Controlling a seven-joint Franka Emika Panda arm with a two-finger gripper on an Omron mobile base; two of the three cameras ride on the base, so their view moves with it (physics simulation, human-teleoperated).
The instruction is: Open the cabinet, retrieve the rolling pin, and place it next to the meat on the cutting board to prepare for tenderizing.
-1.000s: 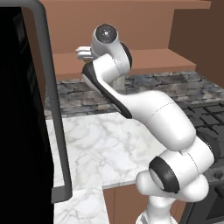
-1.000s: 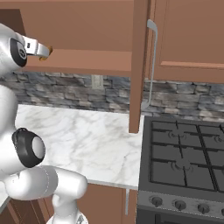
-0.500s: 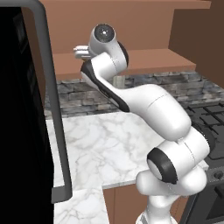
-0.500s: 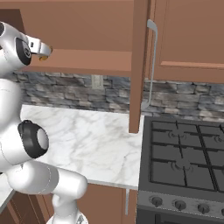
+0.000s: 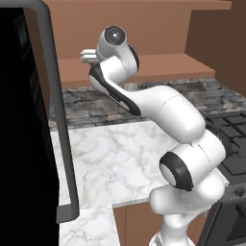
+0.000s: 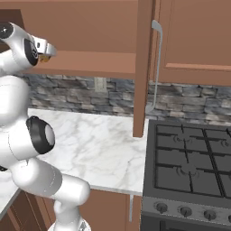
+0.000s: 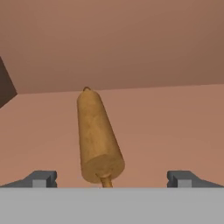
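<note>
The cabinet (image 6: 142,67) stands open, its door edge-on with a silver bar handle (image 6: 156,63). On its brown shelf (image 7: 175,131) lies the rolling pin (image 7: 97,135), a light-tan wooden cylinder pointing away from the hand. My gripper (image 7: 112,179) is open, and the pin's near end sits between the two fingertips without touching either. From the base the gripper (image 5: 87,56) is raised to shelf height and reaches into the cabinet (image 5: 158,65); from the other side the gripper (image 6: 48,49) is at the upper left. The meat and the cutting board are out of view.
A white marble counter (image 6: 103,144) runs below the cabinet, backed by a grey stone wall (image 6: 90,92). A black stove (image 6: 194,167) stands to its right. A black appliance with a grey bar (image 5: 53,110) fills the left side. A second shut cabinet door (image 6: 198,40) hangs above the stove.
The hand has edged a little deeper into the cabinet while the arm's lower links swung. The jaws have stayed open and the rolling pin has not moved.
</note>
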